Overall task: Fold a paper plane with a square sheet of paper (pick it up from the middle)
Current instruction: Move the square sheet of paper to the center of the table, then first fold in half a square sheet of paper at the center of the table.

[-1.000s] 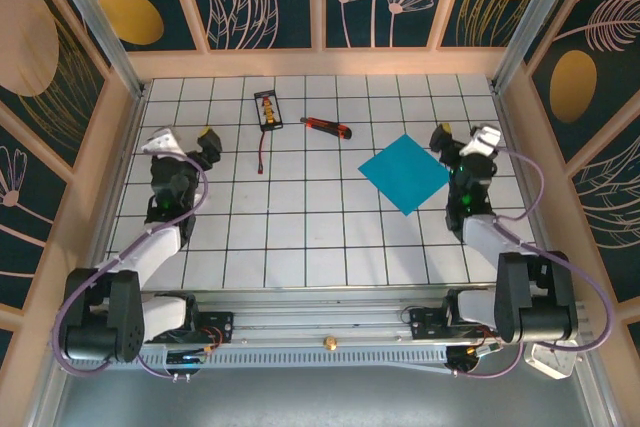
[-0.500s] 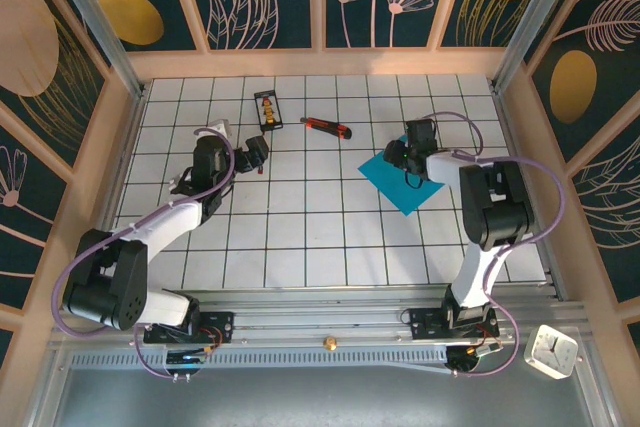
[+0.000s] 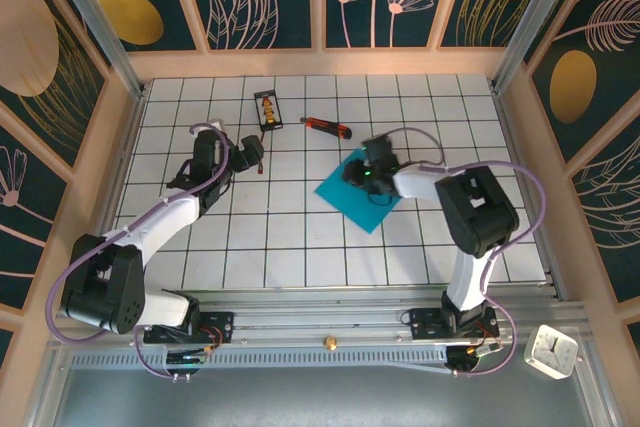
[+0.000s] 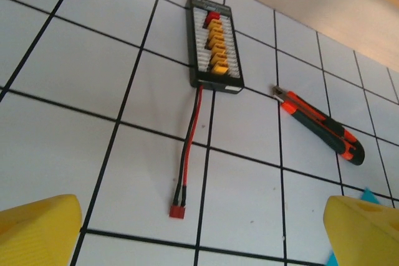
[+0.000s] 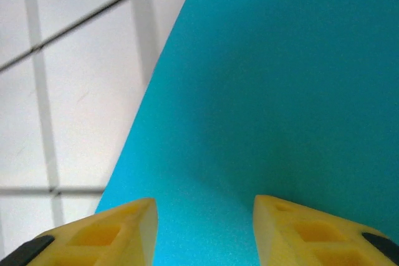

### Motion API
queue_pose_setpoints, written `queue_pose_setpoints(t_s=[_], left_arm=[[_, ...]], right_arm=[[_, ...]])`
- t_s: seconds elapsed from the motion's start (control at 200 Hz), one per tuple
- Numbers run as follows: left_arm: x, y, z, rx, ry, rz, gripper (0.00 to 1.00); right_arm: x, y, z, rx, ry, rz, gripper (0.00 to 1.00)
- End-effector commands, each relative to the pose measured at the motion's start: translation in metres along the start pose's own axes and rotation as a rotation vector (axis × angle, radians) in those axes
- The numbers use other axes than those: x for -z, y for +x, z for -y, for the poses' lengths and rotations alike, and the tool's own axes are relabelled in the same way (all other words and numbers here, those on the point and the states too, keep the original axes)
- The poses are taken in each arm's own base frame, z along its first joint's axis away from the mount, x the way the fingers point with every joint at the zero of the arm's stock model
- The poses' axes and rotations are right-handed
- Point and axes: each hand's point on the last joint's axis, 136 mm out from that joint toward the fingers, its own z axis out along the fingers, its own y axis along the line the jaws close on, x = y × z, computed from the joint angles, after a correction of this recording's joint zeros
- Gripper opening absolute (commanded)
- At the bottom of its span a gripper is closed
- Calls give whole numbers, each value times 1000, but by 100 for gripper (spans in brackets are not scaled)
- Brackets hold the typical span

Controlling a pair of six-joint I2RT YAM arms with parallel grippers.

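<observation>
The square sheet of paper lies flat on the white grid table, turned like a diamond, just right of centre. In the right wrist view the cyan paper spreads out under and between the yellow fingers. My right gripper is low over the sheet's upper part, jaws apart, with nothing pinched between them. My left gripper hovers open above the bare tiles at the left. Its yellow fingertips stand wide apart just below a red plug.
A red-and-black utility knife lies beyond the paper. A black connector board with a red-black lead sits to the knife's left, in front of the left gripper. Wooden walls ring the table. A small clock sits off the table at bottom right.
The paper has slid about one tile to the left and nearer, with the right gripper moving along on top of it. The left gripper has shifted only slightly.
</observation>
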Motion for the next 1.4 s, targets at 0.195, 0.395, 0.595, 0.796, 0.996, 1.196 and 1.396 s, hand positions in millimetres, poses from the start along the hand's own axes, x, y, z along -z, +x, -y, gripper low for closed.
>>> queue_pose_setpoints(t_s=[0.195,0.395,0.595,0.796,0.996,1.196,1.396], left_arm=[[20,68,32,-36,50,-232,99],[16,149,59,-234,-3,-471,99],[10,163,38,-305,-139,-545,99],[-11,196,46,-407,-176,-686,99],[-23,199,41,-470,-234,-712,99],[-27,200,34,-498,-274,-716,99],[-32,224,28,-482,-255,-780,99]], right_arm=[[43,-10,-83,-99,-176,112,51],[109,-83,4,-26,-30,290,67],[131,-96,47,3,28,359,75],[122,-95,50,5,-8,340,79],[117,-90,56,1,-14,333,80],[114,-83,67,-24,-8,326,80],[110,-78,68,-48,-28,309,80]])
